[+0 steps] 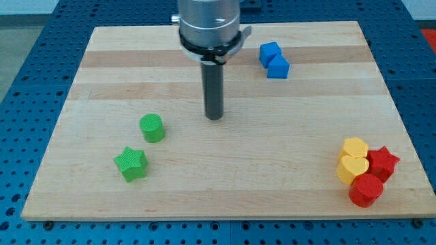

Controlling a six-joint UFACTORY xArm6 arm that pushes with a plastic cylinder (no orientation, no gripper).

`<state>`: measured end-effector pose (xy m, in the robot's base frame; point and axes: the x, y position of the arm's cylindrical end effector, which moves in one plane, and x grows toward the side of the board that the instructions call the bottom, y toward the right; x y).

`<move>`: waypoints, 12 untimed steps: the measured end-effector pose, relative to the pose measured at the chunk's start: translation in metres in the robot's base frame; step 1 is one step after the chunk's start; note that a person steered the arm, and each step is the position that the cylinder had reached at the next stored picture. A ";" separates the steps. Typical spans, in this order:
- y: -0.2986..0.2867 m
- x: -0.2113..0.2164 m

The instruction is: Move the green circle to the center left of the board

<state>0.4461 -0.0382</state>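
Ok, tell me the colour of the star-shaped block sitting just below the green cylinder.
Green. The star block matches the green cylinder, seen in the camera view.

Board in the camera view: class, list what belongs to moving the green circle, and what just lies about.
Job: green circle; my tip, to its right, apart; board.
Lying about: green star, blue blocks, yellow blocks, red star, red circle.

The arm's lower end is a broad silver-grey metal cylinder with a brushed sheen — its upper part is cut off by the view's top edge. A thin black ring clamps around its base, with a small grey tab jutting to the view's right. Below hangs a straight, dark grey, matte rod — my tip ends blunt and flat.
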 end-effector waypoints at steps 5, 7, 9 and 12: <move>-0.066 0.039; -0.098 -0.004; -0.090 0.002; -0.129 0.051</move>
<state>0.4971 -0.1676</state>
